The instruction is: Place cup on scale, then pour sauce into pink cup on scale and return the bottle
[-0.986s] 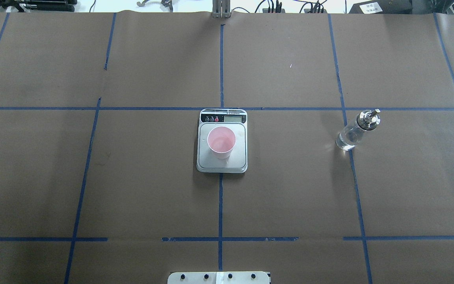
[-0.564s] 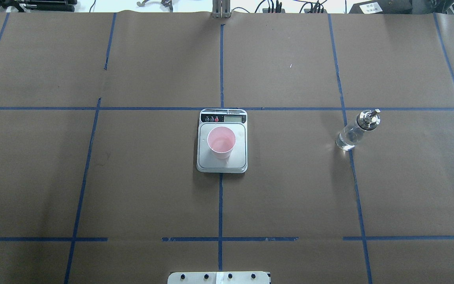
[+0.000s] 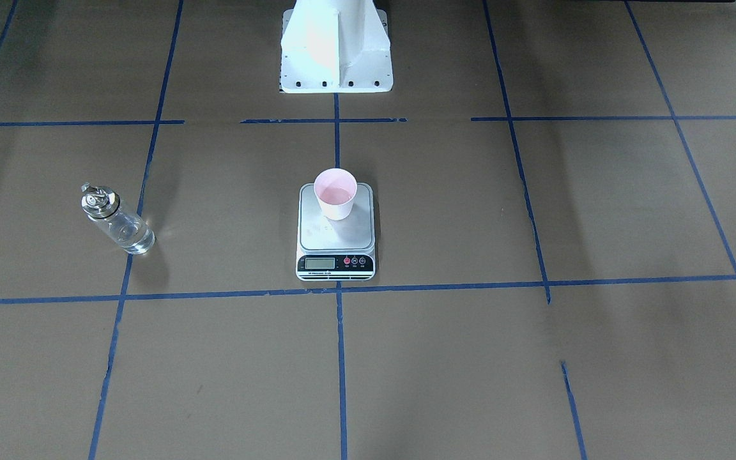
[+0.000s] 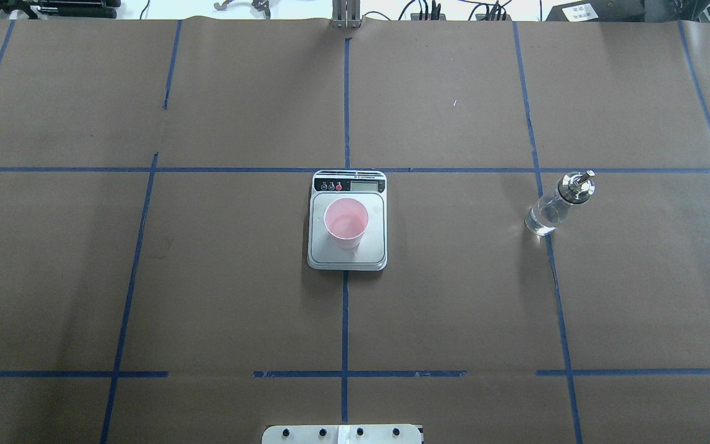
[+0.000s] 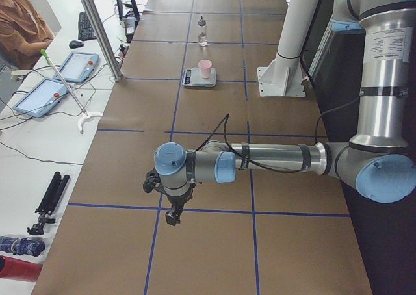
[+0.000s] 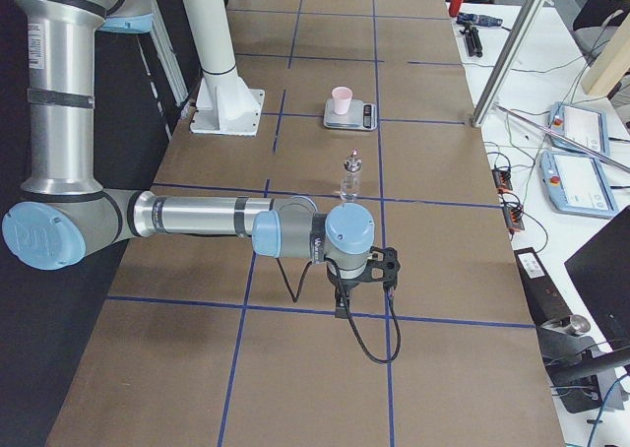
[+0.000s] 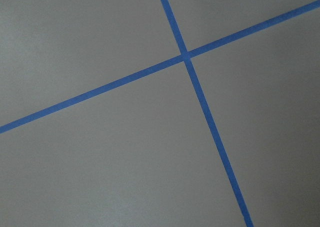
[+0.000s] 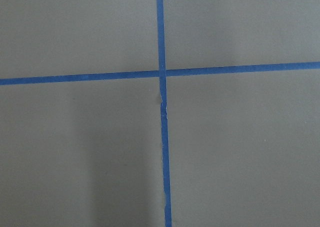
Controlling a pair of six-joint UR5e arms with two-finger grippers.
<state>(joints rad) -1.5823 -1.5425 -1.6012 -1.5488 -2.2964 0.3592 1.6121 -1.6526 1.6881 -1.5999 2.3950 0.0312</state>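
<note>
— Brown paper ruled with blue tape lines (image 4: pixel 346 105) is spread over the bench (image 4: pixel 84 277). Where is the cup to be found?
— At mid-frame of the overhead view the cup (image 4: pixel 346 223) is seen upright on the scale (image 4: pixel 375 251), toward the platform end away from the display. That step is judged done. Whether anything has been poured into it cannot be told.
— And the bottle?
— The bottle (image 4: pixel 553 208) is stood upright on the bench, right of centre in that view and well apart from the scale. Its long axis is vertical with the spout uppermost, and clear sauce (image 4: pixel 540 222) is seen in its lower part.
— Which arm is favoured?
— The right one, it is judged. In the right-side view the right pincer (image 6: pixel 342 309) is hung well above the bench at lower centre. The bottle is found straight up the frame from it, between it and the scale. The left pincer (image 5: pixel 171 217) is shown at lower centre of the left-side view, with scale and bottle far off at the top.
— Released or clenched?
— That cannot be told. Both pincers are shown in the side views alone, and only paper and tape are caught by the wrist cameras.
</note>
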